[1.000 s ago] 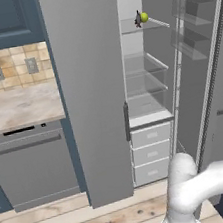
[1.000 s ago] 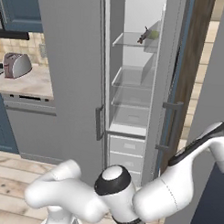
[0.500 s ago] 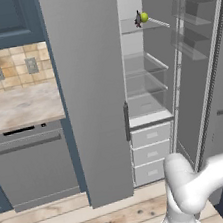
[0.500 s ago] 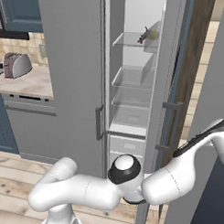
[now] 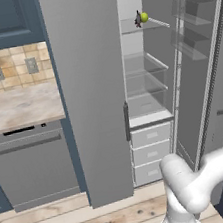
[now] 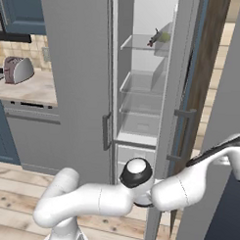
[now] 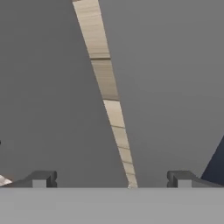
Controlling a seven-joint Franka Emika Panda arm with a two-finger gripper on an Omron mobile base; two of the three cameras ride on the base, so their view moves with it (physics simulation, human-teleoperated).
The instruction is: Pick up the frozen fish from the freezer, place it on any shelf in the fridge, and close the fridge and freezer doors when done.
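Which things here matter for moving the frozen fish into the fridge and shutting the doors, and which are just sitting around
For the job:
frozen fish, on the top glass shelf
open door
second door
gripper, open, holding nothing

Just lying about:
yellow-green ball, beside the fish
toaster
counter
white drawers

Top glass shelf (image 5: pixel 157 22) carrying a small dark fish (image 5: pixel 137 19) and a yellow-green ball (image 5: pixel 144 16), touching or nearly so, at its front edge. Lower glass shelves (image 5: pixel 152 61) bare. To the left, a speckled counter (image 5: pixel 21 105).
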